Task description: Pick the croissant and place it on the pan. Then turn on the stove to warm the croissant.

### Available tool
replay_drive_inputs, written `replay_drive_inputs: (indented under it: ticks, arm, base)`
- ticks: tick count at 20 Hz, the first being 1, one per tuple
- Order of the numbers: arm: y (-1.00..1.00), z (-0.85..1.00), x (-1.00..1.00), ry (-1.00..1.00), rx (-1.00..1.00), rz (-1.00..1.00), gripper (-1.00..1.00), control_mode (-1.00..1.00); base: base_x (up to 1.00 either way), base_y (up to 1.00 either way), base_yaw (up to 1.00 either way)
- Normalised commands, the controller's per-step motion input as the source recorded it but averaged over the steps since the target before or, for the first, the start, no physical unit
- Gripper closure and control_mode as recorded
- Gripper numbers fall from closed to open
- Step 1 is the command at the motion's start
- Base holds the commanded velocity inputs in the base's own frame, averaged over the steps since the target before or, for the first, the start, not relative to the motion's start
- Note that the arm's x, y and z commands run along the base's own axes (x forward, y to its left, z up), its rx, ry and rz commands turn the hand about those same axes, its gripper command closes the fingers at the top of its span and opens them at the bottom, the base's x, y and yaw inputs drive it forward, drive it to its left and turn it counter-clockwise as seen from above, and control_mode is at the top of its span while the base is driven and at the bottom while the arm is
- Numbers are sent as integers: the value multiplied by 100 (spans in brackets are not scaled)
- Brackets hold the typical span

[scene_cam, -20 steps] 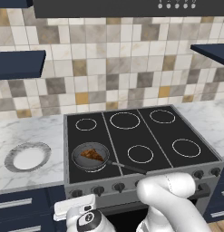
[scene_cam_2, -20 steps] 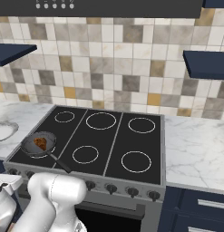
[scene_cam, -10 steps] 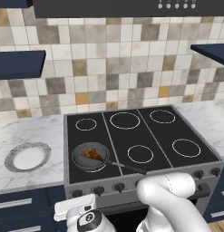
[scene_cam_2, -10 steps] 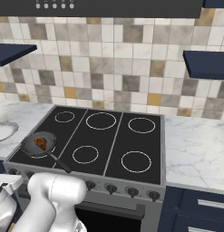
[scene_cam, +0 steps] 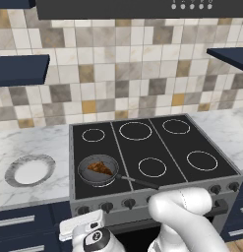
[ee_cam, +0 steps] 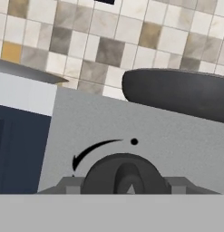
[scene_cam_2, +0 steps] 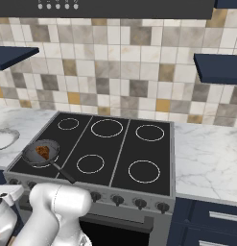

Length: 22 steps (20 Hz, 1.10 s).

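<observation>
Croissant (scene_cam: 99, 168) sits in pan (scene_cam: 97, 170). Jaws clenched on stove (scene_cam: 142, 147) knob (ee_cam: 125, 174). Risk: poor grip slips off, burner stays unlit.

croissant (scene_cam_2: 42, 152) in pan (scene_cam_2: 39, 153) | stove (scene_cam_2: 115, 149) front-left burner, apparently unlit

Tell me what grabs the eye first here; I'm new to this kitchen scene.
The croissant lies in the pan on the stove's front-left burner. In the hand view the gripper is shut on a dark knob on the grey stove front. A white plate sits on the marble counter to the left.
</observation>
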Motion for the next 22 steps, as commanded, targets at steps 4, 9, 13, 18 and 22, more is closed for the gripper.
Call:
replay_drive_inputs:
  ticks: [4, 9, 13, 18, 22]
  arm:
    - [0, 0, 0, 0, -14, 0, 100, -100]
    - [0, 0, 0, 0, -13, 3, 100, -100]
    - [0, 2, 0, 0, -12, 5, 100, -100]
    - [0, 4, 0, 0, -13, 8, 100, -100]
    - [0, 11, 0, 0, -14, 12, 100, -100]
  base:
    - [0, 0, 0]
    - [0, 0, 0]
    - [0, 0, 0]
    - [0, 0, 0]
    - [0, 0, 0]
